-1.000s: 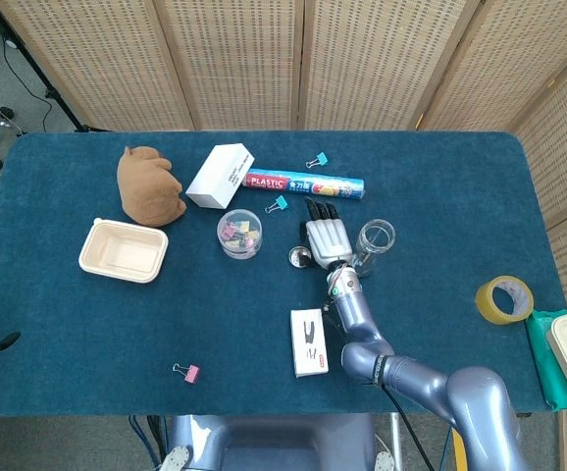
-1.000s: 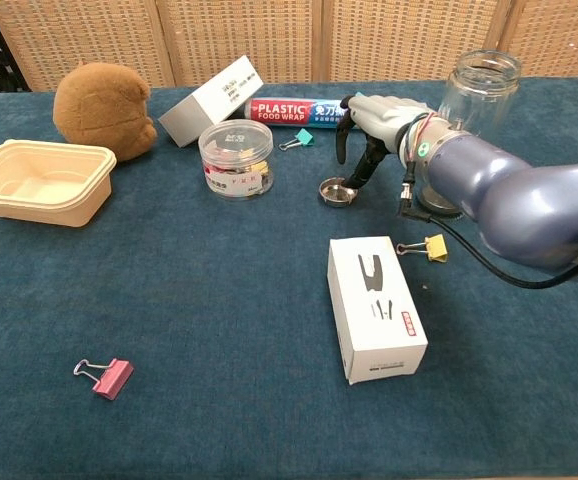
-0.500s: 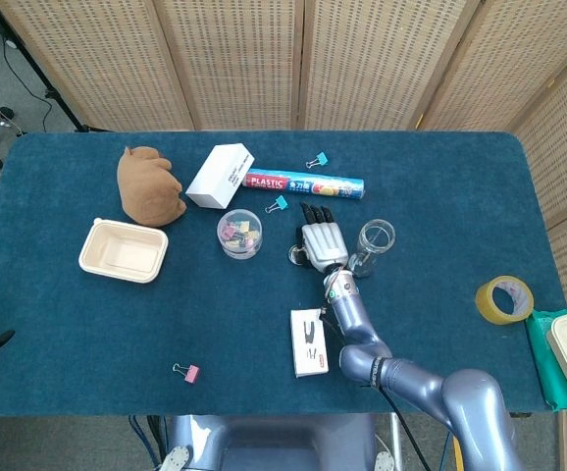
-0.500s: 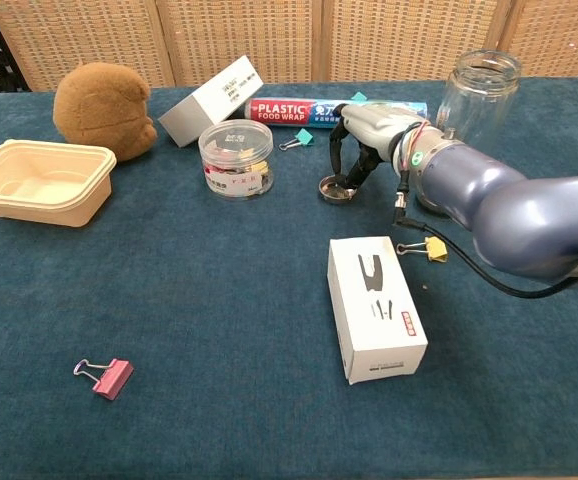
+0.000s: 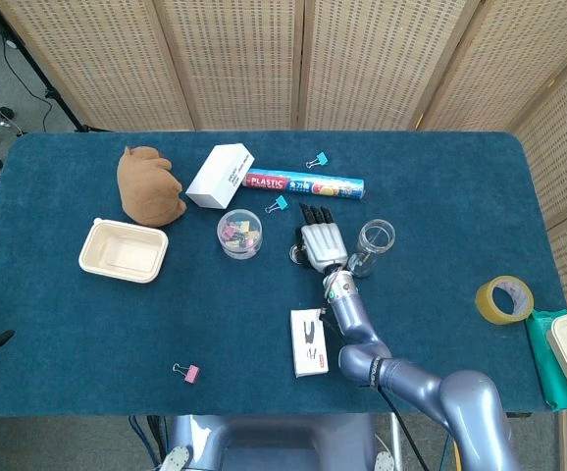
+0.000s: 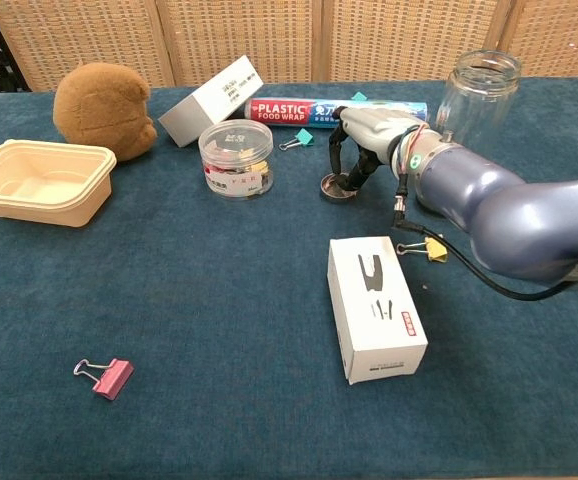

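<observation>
Right now my right robot hand (image 6: 364, 140) reaches over the middle of the blue tabletop (image 5: 87, 324), palm down, with its fingers (image 6: 339, 160) curled downward around a small round metal lid (image 6: 337, 189). The fingertips touch the lid's rim, and the lid lies flat on the cloth; I cannot tell whether it is gripped firmly or only touched. From the head view, the same robot hand (image 5: 320, 243) covers most of the lid (image 5: 295, 257), which peeks out at its left edge.

Just beside my right robot hand, on its right, stands an open glass jar (image 6: 478, 92), upright. Behind the hand lies a roll of plastic food wrap (image 6: 314, 110), with a teal binder clip (image 6: 296, 140) in front of it. To the left of the lid stands a clear round tub of mixed clips (image 6: 235, 158), and behind that a white box (image 6: 209, 101) rests tilted. A brown plush toy (image 6: 103, 108) sits further left, near a cream plastic tray (image 6: 39, 182).

Under my forearm lies a yellow binder clip (image 6: 430, 248), just beside a flat white box (image 6: 375, 307). A pink binder clip (image 6: 106, 377) lies well apart, toward the near left. A roll of yellow tape (image 5: 504, 298) sits at the far right.

My left robot hand is out of sight in the chest view, and only its fingers show at the left edge of the head view.
</observation>
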Robot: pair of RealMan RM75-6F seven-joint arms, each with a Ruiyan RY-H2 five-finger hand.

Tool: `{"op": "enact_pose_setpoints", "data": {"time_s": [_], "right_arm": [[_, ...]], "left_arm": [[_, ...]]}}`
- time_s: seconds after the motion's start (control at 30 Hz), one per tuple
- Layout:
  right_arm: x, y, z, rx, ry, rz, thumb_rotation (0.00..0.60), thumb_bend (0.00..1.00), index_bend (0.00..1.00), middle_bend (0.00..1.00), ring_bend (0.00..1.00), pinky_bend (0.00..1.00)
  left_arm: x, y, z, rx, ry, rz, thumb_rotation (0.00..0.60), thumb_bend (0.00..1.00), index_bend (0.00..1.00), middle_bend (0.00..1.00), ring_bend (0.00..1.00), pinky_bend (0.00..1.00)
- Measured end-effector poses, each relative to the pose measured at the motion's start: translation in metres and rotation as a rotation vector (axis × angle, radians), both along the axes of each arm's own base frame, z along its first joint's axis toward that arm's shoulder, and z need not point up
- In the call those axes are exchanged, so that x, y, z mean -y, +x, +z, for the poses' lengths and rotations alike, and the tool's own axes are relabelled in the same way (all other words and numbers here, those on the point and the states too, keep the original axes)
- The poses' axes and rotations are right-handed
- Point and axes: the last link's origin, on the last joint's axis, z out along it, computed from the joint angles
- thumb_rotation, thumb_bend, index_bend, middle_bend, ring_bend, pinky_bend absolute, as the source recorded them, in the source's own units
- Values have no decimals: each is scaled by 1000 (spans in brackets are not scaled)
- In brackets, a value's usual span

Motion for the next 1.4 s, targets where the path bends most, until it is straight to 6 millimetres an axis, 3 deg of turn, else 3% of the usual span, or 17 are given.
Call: {"op": "enact_pose_setpoints", "data": {"time_s": [0.33,0.63,0.83,1.07,1.4], "right_arm": [[-5,6,6,25,-17,41,600,537,647,0,0,0],[-15,30,31,73,-55,138,600,537,652,0,0,0],[-25,57,62,116,-95,205,600,538,653,0,0,0],[-27,79,113,120,-180,241,600,540,655,0,0,0],[-24,61,160,55,-246,215,600,540,657,0,0,0]], "left_arm": [[0,1,-1,-3,-4,-1,600,0,0,0,0,0],[1,2,-2,-3,-10,-9,600,0,0,0,0,0],[3,3,-2,-5,-11,-12,600,0,0,0,0,0],[4,4,-2,2,-14,-19,600,0,0,0,0,0],[4,5,-2,2,-14,-21,600,0,0,0,0,0]]}}
